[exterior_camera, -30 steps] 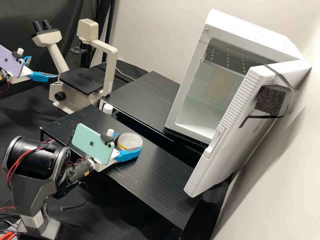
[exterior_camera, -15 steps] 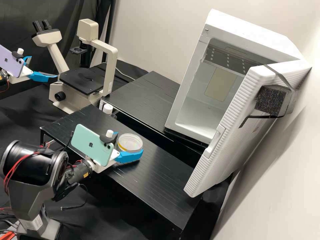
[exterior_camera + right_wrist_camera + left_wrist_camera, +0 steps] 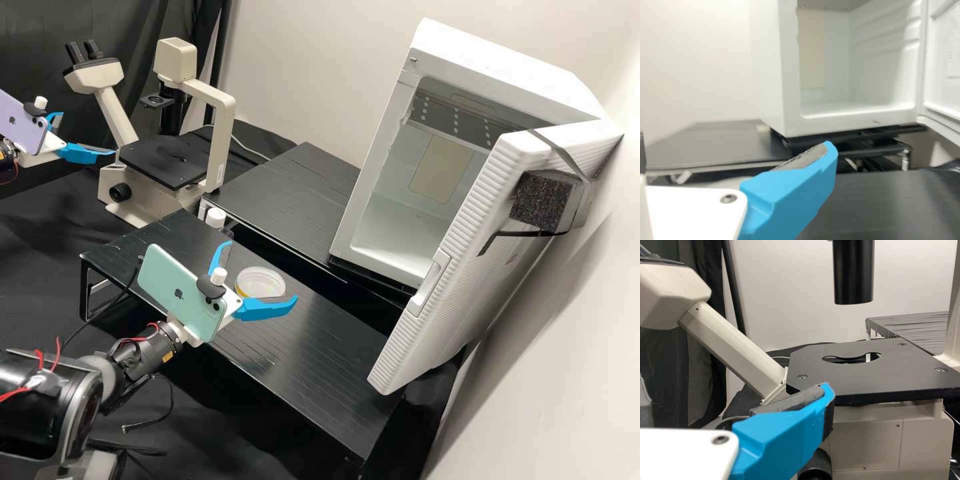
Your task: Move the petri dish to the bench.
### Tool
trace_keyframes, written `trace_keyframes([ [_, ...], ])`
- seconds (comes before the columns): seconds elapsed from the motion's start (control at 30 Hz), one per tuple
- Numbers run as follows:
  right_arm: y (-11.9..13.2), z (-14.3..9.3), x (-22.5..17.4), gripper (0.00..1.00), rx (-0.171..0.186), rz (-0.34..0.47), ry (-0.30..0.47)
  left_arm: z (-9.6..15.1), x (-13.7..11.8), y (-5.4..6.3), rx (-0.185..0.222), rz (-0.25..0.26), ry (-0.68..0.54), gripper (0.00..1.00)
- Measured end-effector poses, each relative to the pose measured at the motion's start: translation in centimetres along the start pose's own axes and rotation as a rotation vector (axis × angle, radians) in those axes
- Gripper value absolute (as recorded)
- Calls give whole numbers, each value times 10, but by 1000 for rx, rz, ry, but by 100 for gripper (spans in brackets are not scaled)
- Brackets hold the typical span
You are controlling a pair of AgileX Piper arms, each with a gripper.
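Note:
On the black raised bench [image 3: 320, 353], the round clear petri dish [image 3: 261, 281] with a yellowish edge lies flat in the high view. My right gripper [image 3: 261, 272] stands open there, its fingers spread on either side of the dish; the near finger overlaps the dish's lower edge. My right gripper [image 3: 735, 152] has one blue finger in the right wrist view, in front of the bench. At the far left in the high view, my left gripper [image 3: 88, 133] is open and empty beside the microscope. In the left wrist view, one finger of my left gripper [image 3: 735, 392] is near the microscope stage.
A microscope [image 3: 163, 160] stands at the back left. Behind the bench, a second black platform [image 3: 287, 193] borders a white incubator [image 3: 400, 220] whose door [image 3: 460, 267] hangs open towards the bench's right end. A white-capped object [image 3: 215, 218] is near the bench's back edge.
My right gripper's fingers have opened from around the petri dish, and its arm has shifted back and lower. The dish has stayed about where it was. My left gripper has not moved.

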Motion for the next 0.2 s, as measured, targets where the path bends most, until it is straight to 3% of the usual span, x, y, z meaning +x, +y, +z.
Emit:
trace_keyframes([
  [0.2, -2, -4, 0, 100, 31, -29, 43, 0, 0, 0, 0, 0, 0, 100],
])
